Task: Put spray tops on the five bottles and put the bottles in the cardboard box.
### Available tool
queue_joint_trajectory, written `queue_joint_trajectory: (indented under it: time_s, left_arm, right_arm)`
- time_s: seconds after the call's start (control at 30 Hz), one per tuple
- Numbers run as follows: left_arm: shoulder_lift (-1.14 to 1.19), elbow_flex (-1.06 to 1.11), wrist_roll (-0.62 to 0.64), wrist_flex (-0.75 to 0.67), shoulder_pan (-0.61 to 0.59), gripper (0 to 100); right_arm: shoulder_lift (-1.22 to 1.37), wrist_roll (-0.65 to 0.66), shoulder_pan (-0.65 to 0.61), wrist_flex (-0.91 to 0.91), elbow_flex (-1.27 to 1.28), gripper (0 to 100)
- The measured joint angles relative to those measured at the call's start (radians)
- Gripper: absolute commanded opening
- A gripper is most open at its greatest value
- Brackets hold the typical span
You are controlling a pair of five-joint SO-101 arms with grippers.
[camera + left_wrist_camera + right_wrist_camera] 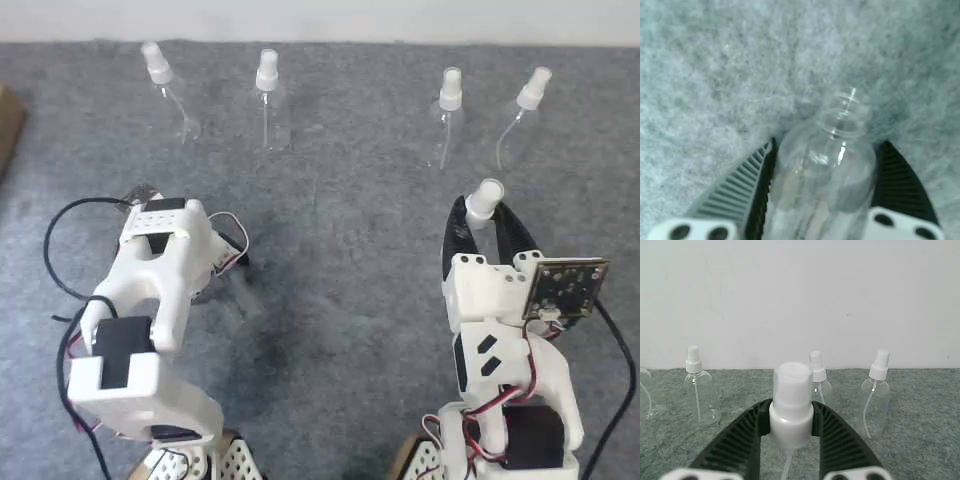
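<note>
At the near left, left gripper (829, 145) closing around the uncapped bottle (825, 170), with the right gripper (791, 412) closed on the last spray top (791, 390) up at the near right, dip tube (787, 465) dangling below. Likely trouble from here: missing the narrow neck with that thin tube, bending it against the rim, or seating the top crooked if brought in tilted. Also worth guarding against: slipping of the smooth bottle under a downward push, well short of the capped bottles (270, 100) along the far row.
</note>
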Motion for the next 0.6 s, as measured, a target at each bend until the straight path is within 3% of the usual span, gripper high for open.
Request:
queue_joint_trajectory:
  time_s: [0.27, 0.6]
  left_arm:
    - [0.029, -0.057, 0.000, 0.008, 0.011, 6]
    - [0.034, -0.101, -0.038, 0.041, 0.008, 5]
  right_arm:
    - [0.000, 0.000, 0.000, 0.000, 0.000, 1.0]
    - [0.000, 0.000, 0.000, 0.000, 0.000, 3.4]
